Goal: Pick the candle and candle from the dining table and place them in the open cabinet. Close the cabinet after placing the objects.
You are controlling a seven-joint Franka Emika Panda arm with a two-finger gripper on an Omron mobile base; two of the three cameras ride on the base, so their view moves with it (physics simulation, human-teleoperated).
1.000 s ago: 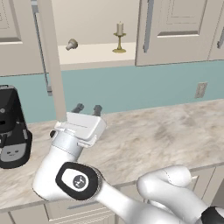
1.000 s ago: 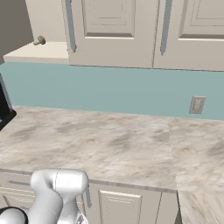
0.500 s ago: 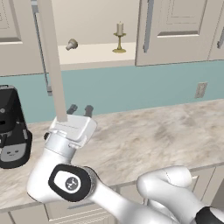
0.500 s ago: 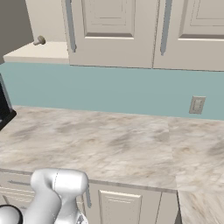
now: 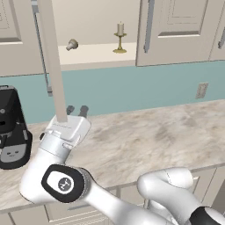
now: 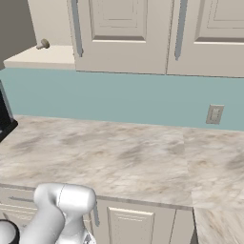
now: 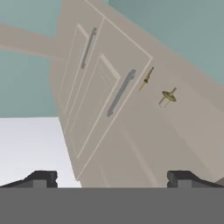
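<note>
Candles [image 5: 119, 38] (2) sit inside cabinet [image 5: 99, 55]; end effector [image 5: 77, 110] open.

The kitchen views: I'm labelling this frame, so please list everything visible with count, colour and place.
candles: two, on brass holders; an upright one with a white top on the open cabinet's shelf, a second small one to its left
cabinet: one, cream, open, pale shelf inside
open cabinet door: one, cream, edge-on above the end effector
closed cabinet doors: cream, grey bar handles, on the wall
backsplash: teal, with a pale outlet
worktop: one, beige veined marble-look
coffee machine: one, black, left on the worktop
end effector: one, dark tips, open, empty, below the open door's edge
</note>
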